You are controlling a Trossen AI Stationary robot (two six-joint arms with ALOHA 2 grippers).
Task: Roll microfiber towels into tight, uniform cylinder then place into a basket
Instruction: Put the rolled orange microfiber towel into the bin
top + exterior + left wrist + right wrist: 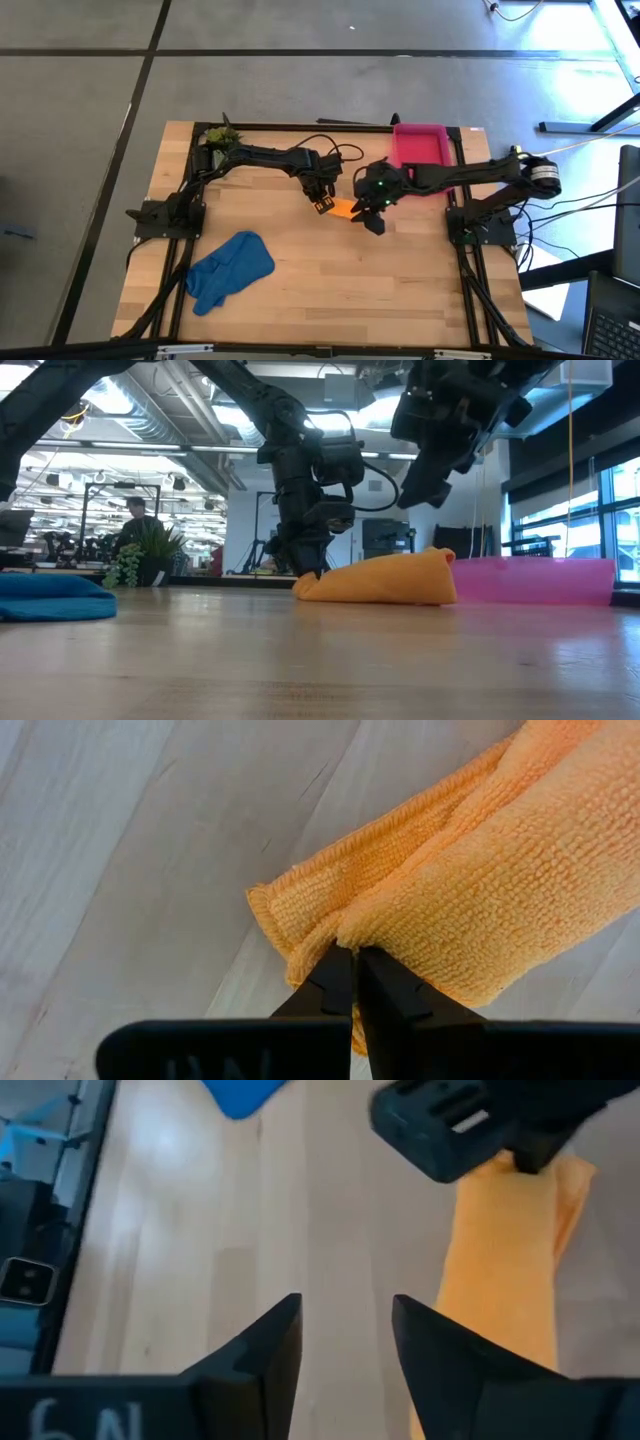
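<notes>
**benchguy:** Orange towel (480, 890) first, since it fills the left wrist view: it's loosely rolled and lying on the table (330, 290) mid-way across, just near-left of the pink basket (420, 145). One end is pinched by the left gripper (355, 965), fingers pressed together on a fold. The right gripper (345, 1340) is held above the other end, fingers apart, nothing gripped.

**rollbot_fan:** So the risk? Only a thin fold looks caught, so the roll could probably be unwound or dropped if it's lifted by that end alone.

**benchguy:** Agreed, and the basket rim might get snagged by a sagging tail. The blue towel (230, 270) is left crumpled at the near left, unrolled.
</notes>
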